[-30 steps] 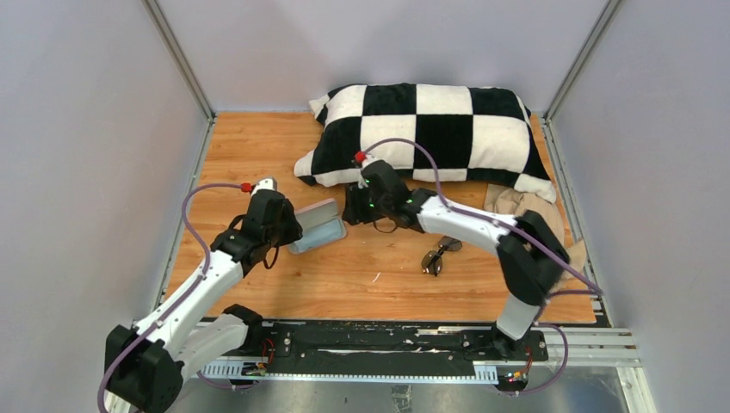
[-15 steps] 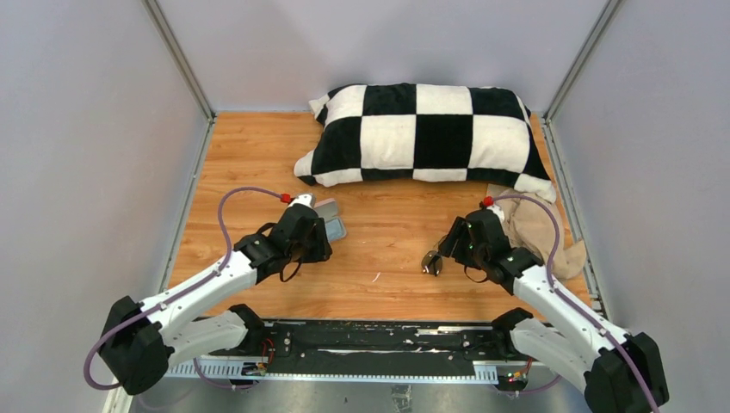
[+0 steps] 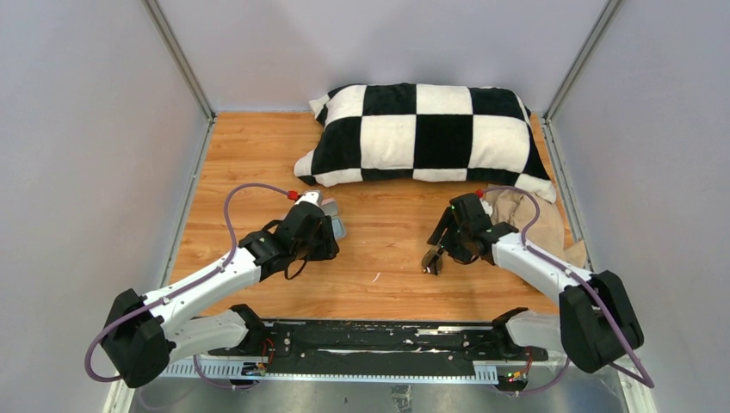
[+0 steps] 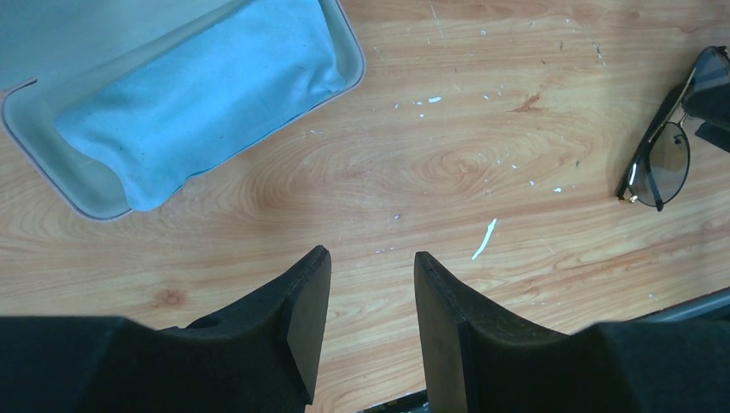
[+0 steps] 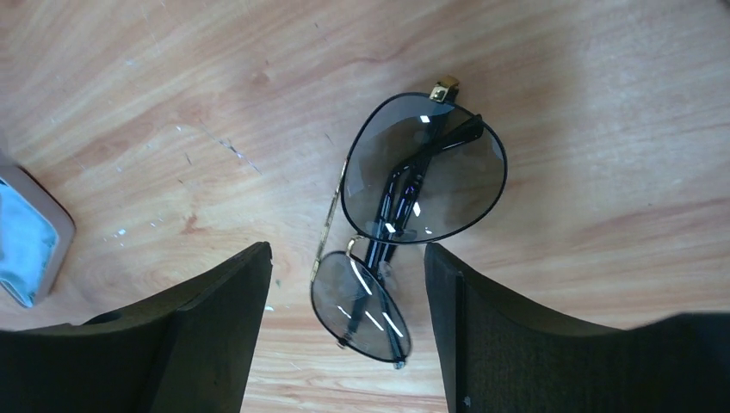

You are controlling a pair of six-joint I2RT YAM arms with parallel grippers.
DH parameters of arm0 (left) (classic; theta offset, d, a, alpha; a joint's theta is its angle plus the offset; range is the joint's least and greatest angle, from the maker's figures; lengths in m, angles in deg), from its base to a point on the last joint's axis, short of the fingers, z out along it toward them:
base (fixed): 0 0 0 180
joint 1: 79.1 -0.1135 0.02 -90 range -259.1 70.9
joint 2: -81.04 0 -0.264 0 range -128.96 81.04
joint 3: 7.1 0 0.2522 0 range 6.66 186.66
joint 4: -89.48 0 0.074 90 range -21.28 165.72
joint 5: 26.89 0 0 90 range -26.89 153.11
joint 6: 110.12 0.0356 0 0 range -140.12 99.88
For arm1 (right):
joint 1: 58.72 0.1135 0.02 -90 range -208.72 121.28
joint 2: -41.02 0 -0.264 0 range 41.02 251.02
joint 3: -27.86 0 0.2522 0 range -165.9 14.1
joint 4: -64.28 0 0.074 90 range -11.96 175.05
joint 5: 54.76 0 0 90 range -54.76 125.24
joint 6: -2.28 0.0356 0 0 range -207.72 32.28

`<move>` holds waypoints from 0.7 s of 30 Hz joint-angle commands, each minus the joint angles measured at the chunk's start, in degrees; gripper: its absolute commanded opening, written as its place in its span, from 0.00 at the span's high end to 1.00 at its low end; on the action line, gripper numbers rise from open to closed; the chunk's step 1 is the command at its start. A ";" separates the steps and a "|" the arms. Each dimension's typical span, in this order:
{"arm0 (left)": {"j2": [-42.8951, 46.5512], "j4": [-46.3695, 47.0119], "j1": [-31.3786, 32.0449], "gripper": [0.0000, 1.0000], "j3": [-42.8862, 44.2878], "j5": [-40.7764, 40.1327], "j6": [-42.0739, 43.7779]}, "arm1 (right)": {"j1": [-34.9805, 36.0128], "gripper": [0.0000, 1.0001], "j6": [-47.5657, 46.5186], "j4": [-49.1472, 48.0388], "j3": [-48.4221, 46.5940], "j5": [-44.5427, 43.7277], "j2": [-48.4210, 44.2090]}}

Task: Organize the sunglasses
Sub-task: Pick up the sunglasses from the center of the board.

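Observation:
The sunglasses [image 5: 422,168] lie folded on the wooden table, with dark lenses and a thin dark frame; they also show in the top view [image 3: 430,261] and at the right edge of the left wrist view [image 4: 663,159]. My right gripper [image 5: 349,254] is open just above them, its fingers either side of one lens; in the top view it [image 3: 441,248] is right over them. My left gripper [image 4: 372,258] is open and empty over bare wood, beside the open pinkish-grey case [image 4: 52,163], which holds a light blue cloth [image 4: 198,95]. In the top view the left gripper [image 3: 320,245] partly hides the case [image 3: 336,227].
A black-and-white checkered pillow [image 3: 422,133] lies across the back of the table. A beige cloth [image 3: 527,219] is bunched at the right, behind my right arm. Walls close off the left, back and right sides. The case's corner shows in the right wrist view [image 5: 26,241].
My right gripper has swung from beside the case at the centre over to the sunglasses. My left gripper has moved right and nearer, beside the case.

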 commanded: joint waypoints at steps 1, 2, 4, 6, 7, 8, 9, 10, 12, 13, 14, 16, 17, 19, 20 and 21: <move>0.44 0.84 0.54 0.53 1.38 -0.14 -0.10 | 1.70 0.29 3.35 3.60 -5.04 -5.05 3.16; 0.48 0.87 0.54 0.53 1.30 -0.09 -0.07 | 2.41 0.30 3.17 4.89 -6.48 -6.73 4.31; 0.59 1.01 0.56 0.53 1.08 -0.06 0.02 | 3.63 0.32 3.16 9.06 -9.90 -10.12 7.36; 0.65 1.14 0.63 0.53 0.84 0.01 0.04 | 4.83 0.35 3.38 12.76 -12.72 -12.22 10.68; 0.73 1.21 0.63 0.53 0.71 0.08 0.08 | 5.45 0.37 3.47 14.01 -13.71 -13.02 12.06; 0.78 1.22 0.63 0.53 0.60 0.09 0.12 | 5.97 0.39 3.57 14.77 -14.23 -13.53 13.34; 0.93 1.24 0.63 0.53 0.48 0.09 0.10 | 6.73 0.41 3.66 15.34 -14.53 -14.15 13.96; 1.02 1.19 0.63 0.53 0.35 0.09 0.05 | 7.29 0.42 3.83 15.81 -14.72 -14.87 14.31; 1.56 1.20 0.63 0.53 -0.05 0.09 0.04 | 8.26 0.43 3.78 16.61 -14.84 -16.44 14.37; 1.77 1.21 0.63 0.53 -0.17 0.08 0.04 | 8.61 0.44 3.20 16.84 -14.97 -16.99 14.27; 1.88 1.20 0.64 0.53 -0.39 0.09 0.04 | 8.92 0.44 2.53 17.08 -15.16 -17.45 14.08; 2.24 1.13 0.63 0.53 -0.61 0.02 -0.05 | 9.51 0.44 -0.12 17.06 -15.78 -17.66 13.92; 2.36 1.24 0.63 0.53 -0.74 0.01 -0.17 | 9.79 0.44 -1.88 16.79 -16.00 -17.71 13.89; 2.68 1.24 0.63 0.53 -1.04 0.01 -0.15 | 9.97 0.44 -4.96 16.32 -16.04 -17.82 13.53; 2.82 1.34 0.63 0.53 -1.15 0.07 -0.14 | 9.92 0.45 -6.59 15.87 -15.73 -17.54 13.21; 2.91 1.42 0.63 0.53 -1.26 0.09 -0.22 | 9.90 0.45 -7.74 15.75 -15.61 -17.41 12.88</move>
